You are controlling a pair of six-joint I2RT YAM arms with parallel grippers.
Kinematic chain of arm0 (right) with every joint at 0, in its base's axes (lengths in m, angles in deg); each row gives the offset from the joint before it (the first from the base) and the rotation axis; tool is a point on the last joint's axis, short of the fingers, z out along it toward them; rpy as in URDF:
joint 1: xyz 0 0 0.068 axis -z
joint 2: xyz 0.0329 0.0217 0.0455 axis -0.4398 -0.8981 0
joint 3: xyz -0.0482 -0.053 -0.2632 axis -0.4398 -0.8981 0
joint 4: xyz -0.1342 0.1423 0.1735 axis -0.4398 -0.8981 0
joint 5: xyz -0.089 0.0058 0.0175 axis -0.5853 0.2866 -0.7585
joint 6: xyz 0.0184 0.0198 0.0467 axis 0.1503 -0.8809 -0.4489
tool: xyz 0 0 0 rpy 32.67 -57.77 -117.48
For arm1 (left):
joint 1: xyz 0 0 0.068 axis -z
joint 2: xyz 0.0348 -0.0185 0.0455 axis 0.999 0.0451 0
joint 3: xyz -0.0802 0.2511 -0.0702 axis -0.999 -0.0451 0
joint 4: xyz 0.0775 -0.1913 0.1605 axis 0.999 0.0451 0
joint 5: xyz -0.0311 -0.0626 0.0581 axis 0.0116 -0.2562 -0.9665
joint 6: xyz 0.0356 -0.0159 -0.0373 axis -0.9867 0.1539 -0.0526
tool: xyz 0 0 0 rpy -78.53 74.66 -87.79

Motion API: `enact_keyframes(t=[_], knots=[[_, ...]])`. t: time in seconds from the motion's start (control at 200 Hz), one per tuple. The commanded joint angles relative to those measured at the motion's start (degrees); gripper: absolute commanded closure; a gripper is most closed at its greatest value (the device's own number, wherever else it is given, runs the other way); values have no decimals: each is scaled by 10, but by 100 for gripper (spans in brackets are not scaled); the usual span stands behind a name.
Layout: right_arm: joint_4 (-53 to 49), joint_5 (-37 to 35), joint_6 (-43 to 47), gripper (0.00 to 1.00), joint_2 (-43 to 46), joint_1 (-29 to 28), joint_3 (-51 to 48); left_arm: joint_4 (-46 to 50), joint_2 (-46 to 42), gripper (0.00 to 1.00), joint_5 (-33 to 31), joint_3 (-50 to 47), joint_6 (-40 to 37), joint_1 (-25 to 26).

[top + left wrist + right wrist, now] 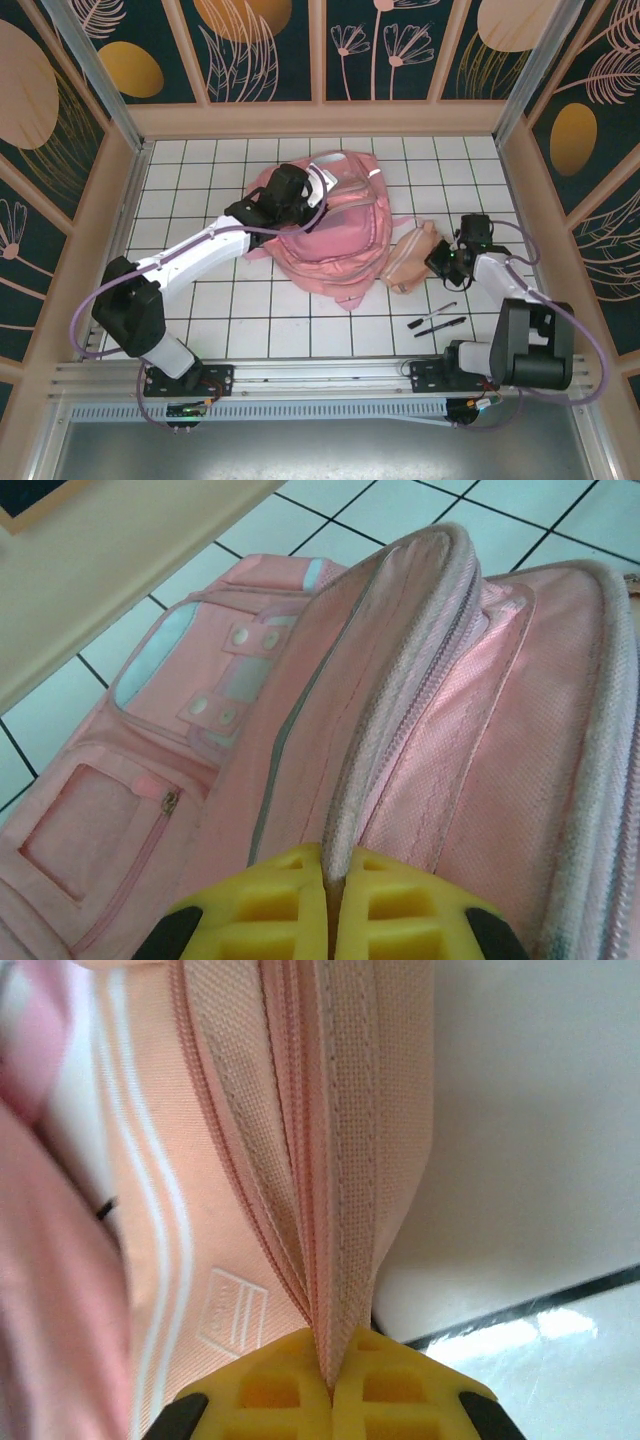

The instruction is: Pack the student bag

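The pink student bag (330, 225) lies flat in the middle of the tiled table. My left gripper (283, 193) sits on its left side, shut on a raised fold of its zip edge (400, 680); the yellow pads (270, 905) pinch the pale zip tape. A peach-pink pencil pouch (415, 257) lies just right of the bag. My right gripper (452, 258) is shut on the pouch's zipped top edge (340, 1160), the fabric pinched between its yellow pads (400, 1390). The bag's inside is in view.
Two black pens (437, 318) lie on the tiles near the front right, close to the right arm's base. Wooden walls (320, 120) enclose the table on three sides.
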Motion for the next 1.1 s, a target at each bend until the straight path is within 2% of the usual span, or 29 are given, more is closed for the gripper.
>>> enact_keyframes(t=[0.0,0.125,0.21,0.3,0.37,0.485,0.656,0.776,0.891,1.096], knots=[[-83,-9,-15,100,58,-18,59,-20,-26,100,14,49,45,-2],[-165,-44,-29,100,95,-44,94,-8,-20,100,9,88,48,-2],[-191,-41,-49,100,122,-71,113,3,-9,100,3,111,44,-2],[-167,30,-69,100,135,-104,127,16,-1,100,6,128,52,-3],[-121,101,-92,100,115,-154,144,14,-2,100,24,131,65,-3],[-46,134,-141,100,56,-227,191,14,-4,100,37,136,82,-3],[24,118,-201,100,-15,-232,243,15,-14,100,58,130,109,-3],[20,136,-225,100,-51,-232,276,19,-12,100,48,129,119,-3],[-1,135,-236,100,-26,-232,286,11,-13,100,38,118,128,-3],[-85,130,-262,100,79,-239,289,19,-13,100,24,116,142,-3]])
